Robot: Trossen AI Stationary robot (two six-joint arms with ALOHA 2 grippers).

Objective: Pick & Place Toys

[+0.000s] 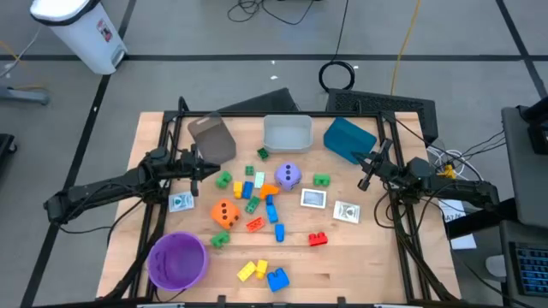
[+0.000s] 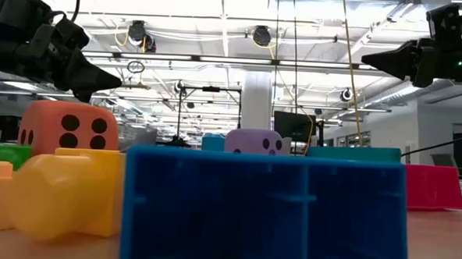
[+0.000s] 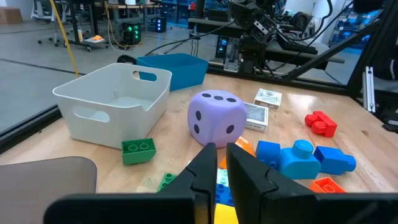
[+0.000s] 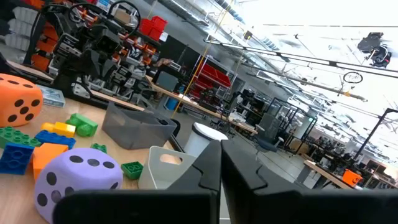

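Both grippers were empty here, the right one shut and the left slightly open. The left gripper [image 1: 217,168] hung at centre-left of the high view, just beside the grey bin [image 1: 211,137], and the right gripper [image 1: 366,178] sat at centre-right, below the teal bin [image 1: 349,139]. Neither touched a toy, so my read is that no pick had started; they looked parked above the pile at either side, out of each other's way.

The toys were loose in the middle of the table [image 1: 377,257], probably just dumped there so each arm could reach some. The purple die [image 1: 288,175] sat dead centre, under the white bin [image 1: 287,133], and the orange die [image 1: 225,212] was lower left of it. Both looked soft and matte with rounded corners, so likely squishy to grab. The bricks were hard, glossy plastic with studs: a green brick [image 1: 223,180] near the left gripper, a red brick [image 1: 318,239] at lower centre, a blue brick [image 1: 277,278] and a yellow brick [image 1: 247,270] near the bottom edge. Two boxed card decks lay right of centre, thick enough to pinch, I'd guess.

The purple bowl [image 1: 178,260] sat at lower left, smooth and round. The bins were thin-walled plastic tubs lined along the top.
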